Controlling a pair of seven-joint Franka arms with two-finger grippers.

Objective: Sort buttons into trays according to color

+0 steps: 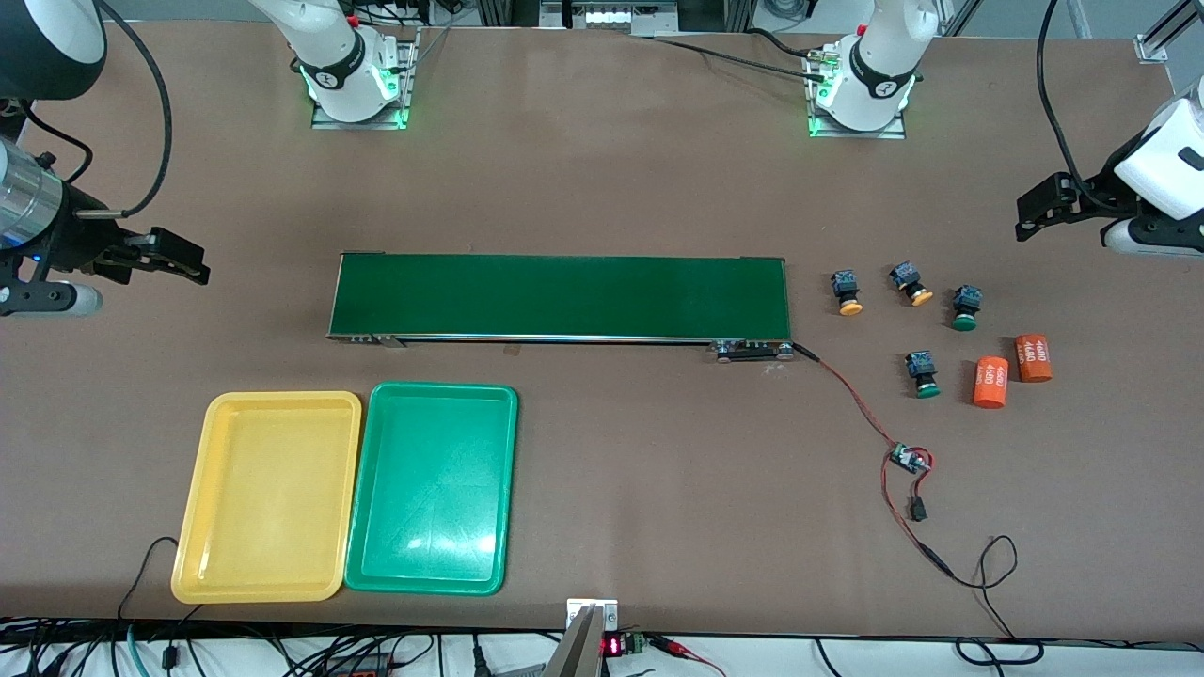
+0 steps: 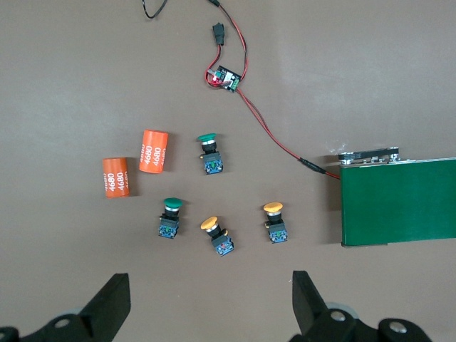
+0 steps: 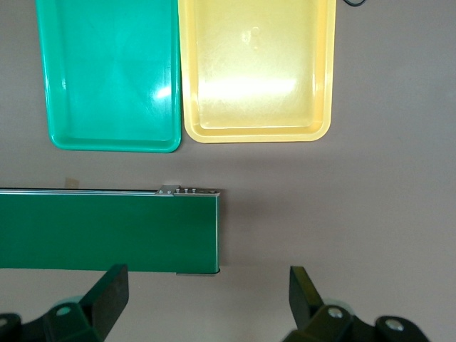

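From my console, nothing is sorted yet: both the yellow tray and green tray lie empty. All four buttons sit on the worktop at the conveyor belt's left-arm end. Left pincer hovers spread above them; right pincer waits spread, holding nothing.

The left gripper hangs in the air at the left arm's end of the table, its arm swung out wide from the base, and its two black fingers stand spread far apart with nothing between them. The right gripper mirrors it at the right arm's end (same wide, empty spread of its fingers), pointing down over bare tabletop. Neither one touches anything.
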